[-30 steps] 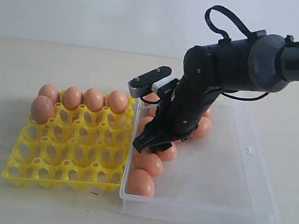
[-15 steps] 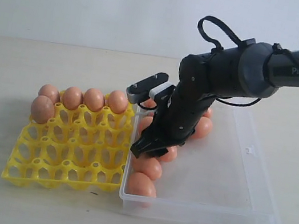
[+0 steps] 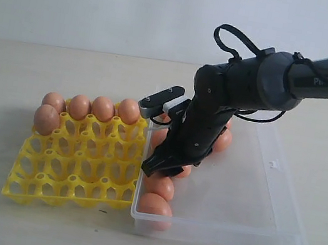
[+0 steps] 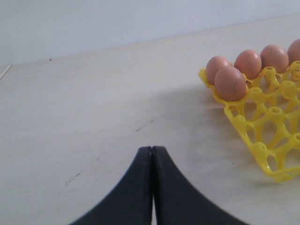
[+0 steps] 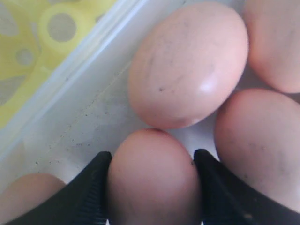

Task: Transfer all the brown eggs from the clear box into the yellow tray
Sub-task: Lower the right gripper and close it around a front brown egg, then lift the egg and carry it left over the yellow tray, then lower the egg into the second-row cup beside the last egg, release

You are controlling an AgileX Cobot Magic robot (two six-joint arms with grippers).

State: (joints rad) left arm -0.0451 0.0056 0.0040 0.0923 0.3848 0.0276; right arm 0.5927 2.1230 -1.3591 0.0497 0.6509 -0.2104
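Down in the box (image 3: 234, 192), the right tool (image 3: 157, 167) clasps one egg (image 5: 152, 183) across its middle, a finger (image 5: 91, 192) pressed to each side. It should handle as light, smooth and brittle, so a gentle hold at the widest part seems right. More eggs (image 5: 187, 65) crowd around it; five sit in the tray (image 3: 72, 173) alongside. Only the right wrist view shows this contact; only the left shows the left tool (image 4: 152, 154) closed, empty, above the tabletop (image 4: 93, 108).

White lettering on right arm (image 3: 321, 79): starts "Pi", rest unreadable. No other text legible.
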